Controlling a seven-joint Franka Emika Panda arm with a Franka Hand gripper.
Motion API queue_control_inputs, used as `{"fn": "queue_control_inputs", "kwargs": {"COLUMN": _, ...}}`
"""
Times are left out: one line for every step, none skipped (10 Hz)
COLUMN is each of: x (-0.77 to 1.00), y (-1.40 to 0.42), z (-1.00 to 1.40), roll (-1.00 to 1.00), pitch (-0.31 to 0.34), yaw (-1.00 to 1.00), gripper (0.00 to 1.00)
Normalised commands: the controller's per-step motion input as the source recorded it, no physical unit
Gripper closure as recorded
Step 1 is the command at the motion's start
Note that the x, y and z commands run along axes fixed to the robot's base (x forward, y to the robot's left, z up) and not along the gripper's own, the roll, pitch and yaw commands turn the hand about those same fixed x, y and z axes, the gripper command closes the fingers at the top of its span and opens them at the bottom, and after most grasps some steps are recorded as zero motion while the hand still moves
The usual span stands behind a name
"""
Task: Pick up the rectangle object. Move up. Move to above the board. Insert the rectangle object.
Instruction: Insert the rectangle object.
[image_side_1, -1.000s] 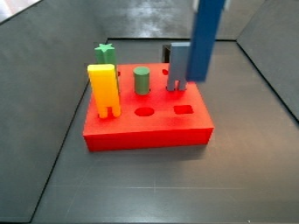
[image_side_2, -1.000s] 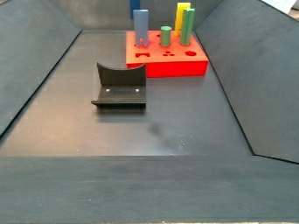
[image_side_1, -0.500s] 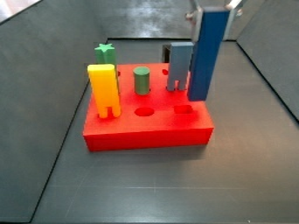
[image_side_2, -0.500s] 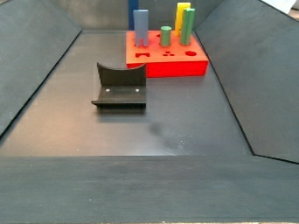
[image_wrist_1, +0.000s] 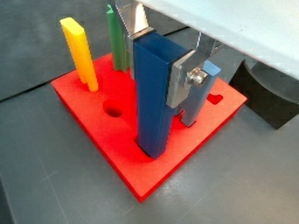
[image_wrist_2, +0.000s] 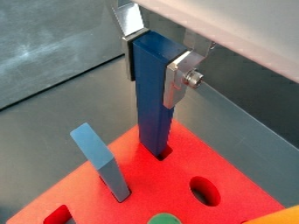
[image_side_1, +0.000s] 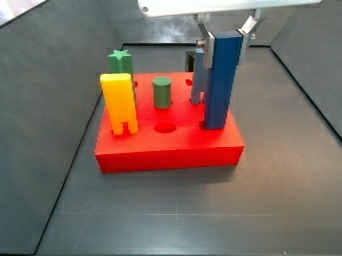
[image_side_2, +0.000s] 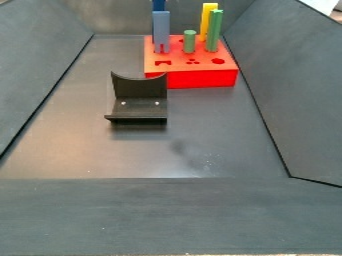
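The rectangle object, a tall dark blue bar (image_side_1: 222, 80), is held upright with its lower end just over a square hole near the front right of the red board (image_side_1: 171, 148). My gripper (image_side_1: 222, 28) is shut on the bar's top. In both wrist views the silver fingers (image_wrist_1: 187, 77) (image_wrist_2: 179, 79) clamp the bar (image_wrist_1: 155, 96) (image_wrist_2: 153, 96) from two sides, and its foot is just over the board (image_wrist_1: 140, 171) (image_wrist_2: 233, 166). In a side view the board (image_side_2: 201, 75) is far back, with the bar (image_side_2: 159, 18) above it.
On the board stand a yellow notched block (image_side_1: 119, 102), a green cylinder (image_side_1: 162, 92), a green star peg (image_side_1: 120, 60) and a grey-blue arch block (image_wrist_2: 103, 162). A round hole (image_side_1: 166, 128) is open. The fixture (image_side_2: 136, 98) stands on the floor in front of the board. Grey walls surround the floor.
The gripper has come down with the dark blue bar. The bar's lower end, which hung above the board, now hangs just over the square hole.
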Motion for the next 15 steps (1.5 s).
{"fn": "queue_control_inputs", "kwargs": {"x": 0.18, "y": 0.00, "z": -0.05, "roll": 0.00, "pitch": 0.039, "yaw": 0.00, "gripper": 1.00}}
{"fn": "queue_control_inputs", "kwargs": {"x": 0.10, "y": 0.00, "z": -0.02, "roll": 0.02, "pitch": 0.059, "yaw": 0.00, "gripper": 1.00}}
{"fn": "queue_control_inputs", "kwargs": {"x": 0.00, "y": 0.00, "z": 0.00, "roll": 0.05, "pitch": 0.077, "yaw": -0.06, "gripper": 1.00}}
{"fn": "queue_control_inputs", "kwargs": {"x": -0.09, "y": 0.00, "z": 0.00, "roll": 0.07, "pitch": 0.079, "yaw": -0.07, "gripper": 1.00}}
{"fn": "queue_control_inputs", "kwargs": {"x": -0.12, "y": 0.00, "z": 0.00, "roll": 0.13, "pitch": 0.124, "yaw": -0.10, "gripper": 1.00}}
{"fn": "queue_control_inputs", "kwargs": {"x": -0.15, "y": -0.01, "z": -0.03, "roll": 0.17, "pitch": 0.116, "yaw": -0.06, "gripper": 1.00}}
{"fn": "queue_control_inputs", "kwargs": {"x": -0.09, "y": -0.07, "z": -0.16, "roll": 0.17, "pitch": 0.123, "yaw": -0.06, "gripper": 1.00}}
{"fn": "queue_control_inputs", "kwargs": {"x": -0.03, "y": -0.08, "z": -0.24, "roll": 0.12, "pitch": 0.121, "yaw": -0.13, "gripper": 1.00}}
{"fn": "queue_control_inputs", "kwargs": {"x": 0.00, "y": -0.07, "z": -0.27, "roll": 0.07, "pitch": 0.113, "yaw": -0.20, "gripper": 1.00}}
{"fn": "queue_control_inputs", "kwargs": {"x": 0.00, "y": -0.05, "z": -0.34, "roll": 0.03, "pitch": 0.083, "yaw": -0.19, "gripper": 1.00}}
{"fn": "queue_control_inputs", "kwargs": {"x": 0.07, "y": 0.00, "z": -0.40, "roll": 0.00, "pitch": 0.027, "yaw": -0.18, "gripper": 1.00}}
{"fn": "queue_control_inputs", "kwargs": {"x": 0.13, "y": 0.00, "z": -0.40, "roll": 0.00, "pitch": 0.000, "yaw": -0.13, "gripper": 1.00}}
{"fn": "queue_control_inputs", "kwargs": {"x": 0.10, "y": 0.00, "z": -0.38, "roll": 0.00, "pitch": 0.000, "yaw": -0.07, "gripper": 1.00}}
{"fn": "queue_control_inputs", "kwargs": {"x": 0.06, "y": 0.00, "z": -0.33, "roll": 0.00, "pitch": -0.017, "yaw": -0.03, "gripper": 1.00}}
{"fn": "queue_control_inputs", "kwargs": {"x": 0.03, "y": 0.03, "z": -0.25, "roll": 0.00, "pitch": -0.017, "yaw": 0.00, "gripper": 1.00}}
